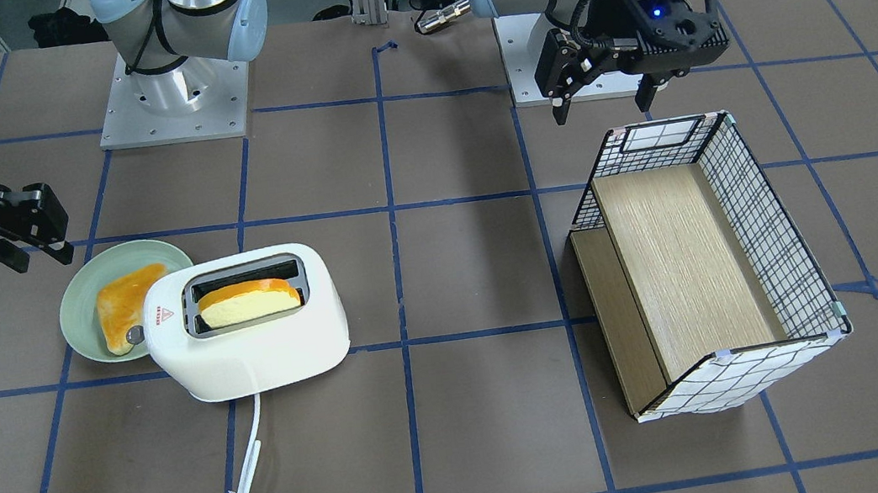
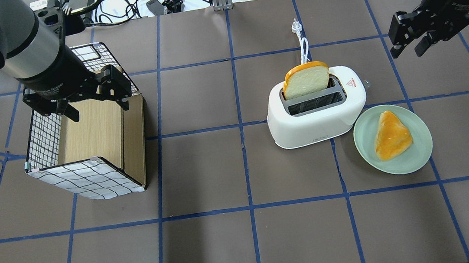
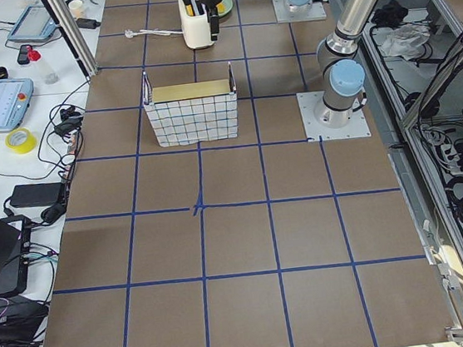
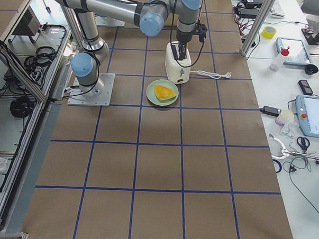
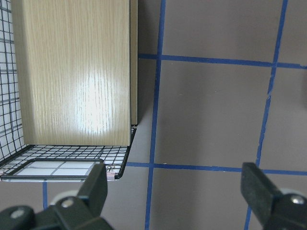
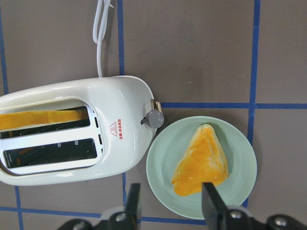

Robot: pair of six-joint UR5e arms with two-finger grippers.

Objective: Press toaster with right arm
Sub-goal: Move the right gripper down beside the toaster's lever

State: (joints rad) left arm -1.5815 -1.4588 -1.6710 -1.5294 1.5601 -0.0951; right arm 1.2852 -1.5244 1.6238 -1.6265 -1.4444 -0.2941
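Brown desk covering (image 2: 246,243) with blue tape lines fills the scene. The toaster (image 2: 316,125) stands in the right half of the desk, somewhat nearer to the operators' edge than to the robot's edge. Its cord (image 2: 304,45) runs toward the operators' edge. One bread slice (image 2: 306,80) stands high in one slot. The small grey lever knob (image 6: 154,118) is on the end that faces the right end edge of the desk. A green plate (image 2: 419,147) with a pastry (image 2: 391,134) lies just beside this end.

The right gripper (image 2: 409,45) hangs in the air on the right-end side of the toaster and touches nothing. Its fingers are apart and hold nothing. The left gripper (image 2: 97,106) is also spread wide and empty, over the basket (image 2: 87,182) in the left half of the desk.

I think the main danger is the small knob. If a finger comes down a little to the side, it can slip off and the lever will not lock. The plate rim is almost under the knob, so a spread finger going down there may hit the plate or the pastry and push them. The toaster looks light, so a press that is not straight down could tilt it or slide it on the desk.
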